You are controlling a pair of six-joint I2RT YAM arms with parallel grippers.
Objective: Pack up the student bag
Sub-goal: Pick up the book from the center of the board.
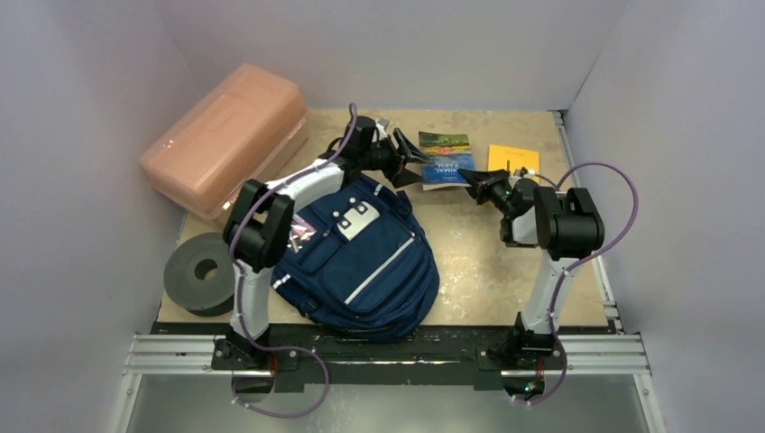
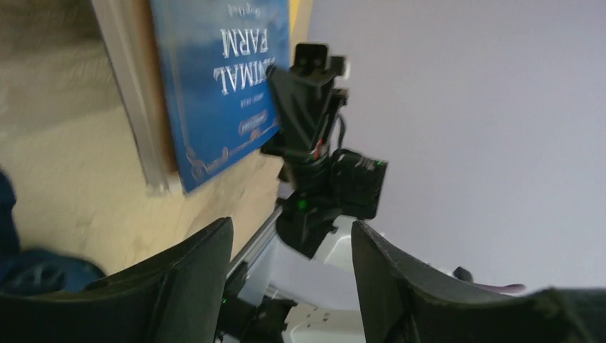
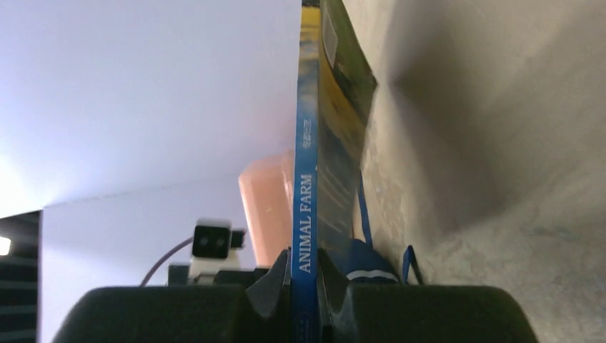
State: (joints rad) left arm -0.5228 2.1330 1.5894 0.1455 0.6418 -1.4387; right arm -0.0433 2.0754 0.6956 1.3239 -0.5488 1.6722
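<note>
Top external view: a worktop (image 1: pixel 505 271) is shown, with both arm bases bolted at its near edge.
Salmon-pink box (image 1: pixel 225 135): set at the far left corner, well apart from both tools.
Student bag (image 1: pixel 361 262): laid front-up at the near left of the worktop, between the two arm bases and partly under the left arm. Whether its main compartment is unzipped cannot be told.
Grey ring-shaped disc (image 1: pixel 200 272): laid flat at the left edge, just beside the bag.
Animal Farm book (image 1: pixel 447 155): found at the far middle, beyond the bag's top end and outside the bag.
Yellow booklet (image 1: pixel 512 160): laid at the far right, just beyond the right tool and untouched.
Progress: judged early. Nothing is seen inside the bag, and both the book and the booklet are left to be packed. The book is judged to be the item in hand.
Left arm (image 1: pixel 262 225): folded at the elbow over the bag and reached toward the far side, its wrist turned toward the book's left edge.
Right arm (image 1: pixel 564 225): raised from its base and bent inward, its wrist pointed at the book's right edge.
Left tool (image 1: pixel 417 169): fingers parted to a middling gap with nothing between them. It is near the book, but no contact is shown.
Right tool (image 1: pixel 471 179): pinched narrow on the book's spine, as shown edge-on in the right wrist view.
</note>
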